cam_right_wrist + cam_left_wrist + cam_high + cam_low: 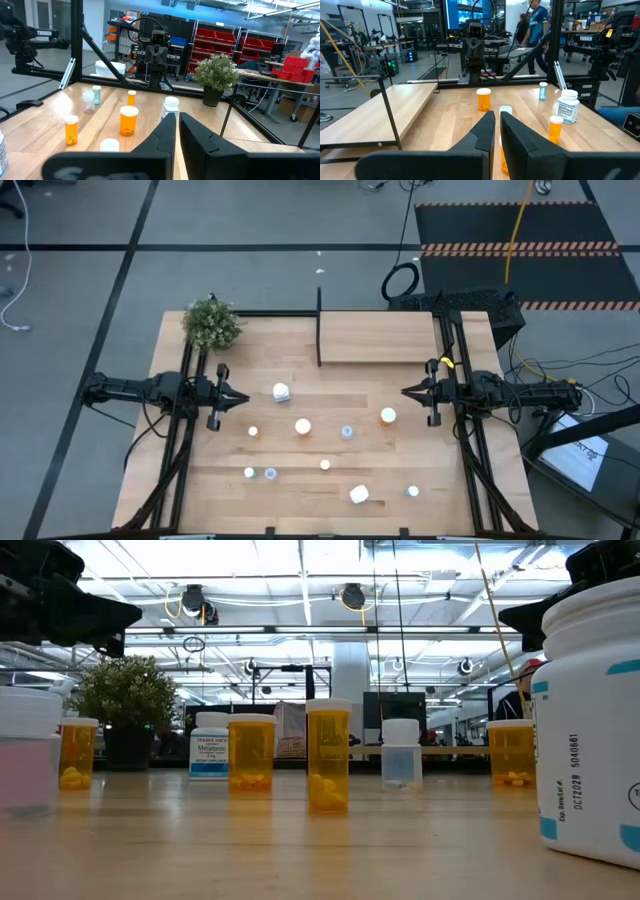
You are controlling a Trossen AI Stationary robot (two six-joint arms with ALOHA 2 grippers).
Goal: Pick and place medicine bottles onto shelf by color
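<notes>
Both arms hover at mid-table facing each other, the left gripper (243, 397) and right gripper (405, 392) each clenched on nothing. The medicine bottles (302, 426) stand scattered on the table (200, 480) between and nearer than the jaws, none touched. The shelf (378, 337) sits bare at the far side, its thin black post (319, 300) at its far left corner. A large white bottle (590, 720) is cut off in the low view. A green plant (212, 324) stands far left.
</notes>
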